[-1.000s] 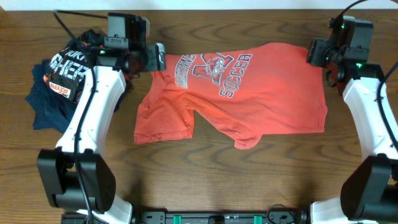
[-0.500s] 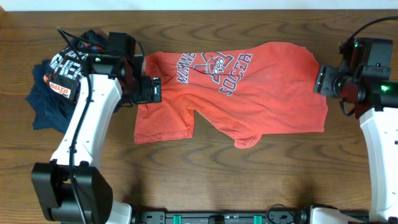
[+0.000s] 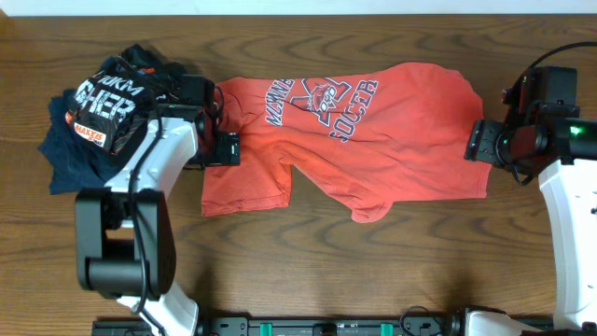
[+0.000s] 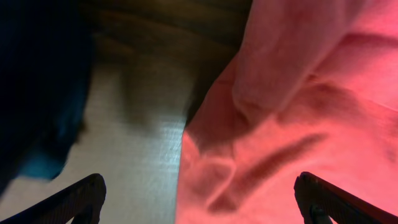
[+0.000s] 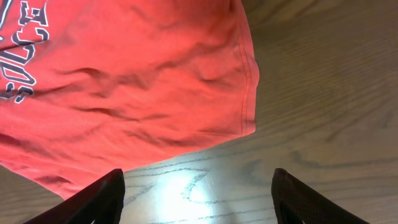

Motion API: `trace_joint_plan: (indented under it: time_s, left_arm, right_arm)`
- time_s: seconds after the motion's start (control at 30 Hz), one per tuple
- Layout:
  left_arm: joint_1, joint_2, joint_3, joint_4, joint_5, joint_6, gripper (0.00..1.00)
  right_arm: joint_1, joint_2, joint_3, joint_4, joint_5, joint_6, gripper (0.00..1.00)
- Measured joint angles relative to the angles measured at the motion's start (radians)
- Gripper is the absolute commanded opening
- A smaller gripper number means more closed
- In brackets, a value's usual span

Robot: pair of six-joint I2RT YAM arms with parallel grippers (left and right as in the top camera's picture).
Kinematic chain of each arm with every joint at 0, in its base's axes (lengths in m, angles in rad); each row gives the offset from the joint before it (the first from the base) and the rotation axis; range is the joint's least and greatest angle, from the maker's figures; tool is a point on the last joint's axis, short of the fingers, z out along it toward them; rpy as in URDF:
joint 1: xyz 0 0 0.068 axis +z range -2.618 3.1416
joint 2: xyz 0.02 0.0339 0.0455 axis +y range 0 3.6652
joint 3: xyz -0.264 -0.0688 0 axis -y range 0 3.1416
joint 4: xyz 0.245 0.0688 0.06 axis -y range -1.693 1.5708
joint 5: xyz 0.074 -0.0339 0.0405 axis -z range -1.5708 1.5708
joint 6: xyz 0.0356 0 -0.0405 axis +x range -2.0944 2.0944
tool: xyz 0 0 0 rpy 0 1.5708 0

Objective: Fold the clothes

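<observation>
The coral-red T-shirt (image 3: 373, 131) lies spread on the table, its "SOCCER" print up, one sleeve folded over at the lower left. My left gripper (image 3: 224, 147) is open, low over the shirt's left edge; in the left wrist view the red cloth (image 4: 298, 112) fills the right side between the fingers (image 4: 199, 202). My right gripper (image 3: 478, 145) is open at the shirt's right edge; the right wrist view shows the hem corner (image 5: 242, 93) just ahead of the fingers (image 5: 199, 196), which are over bare wood.
A black garment with white lettering (image 3: 107, 107) lies on a navy blue garment (image 3: 70, 154) at the far left, close to my left arm. The wooden table (image 3: 373, 261) shows in front of the shirt.
Both grippers have moved from the table's back edge toward the front and now sit at the shirt's left and right edges. The shirt has barely moved.
</observation>
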Motion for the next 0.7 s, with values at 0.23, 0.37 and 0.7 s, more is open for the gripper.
trace_joint_plan:
  time_s: [0.23,0.37,0.7]
  left_arm:
    - [0.000,0.091,0.002,0.050,0.023,0.017,0.85]
    - [0.002,0.097,0.002,0.055,0.076,0.023,0.41]
    - [0.000,0.098,0.009,-0.077,0.126,0.031,0.06]
  right_arm:
    - [0.000,0.000,0.000,-0.007,0.000,0.005,0.73]
    - [0.000,0.000,0.000,-0.012,0.000,0.005,0.73]
    - [0.000,0.000,-0.002,-0.040,0.000,0.006,0.73]
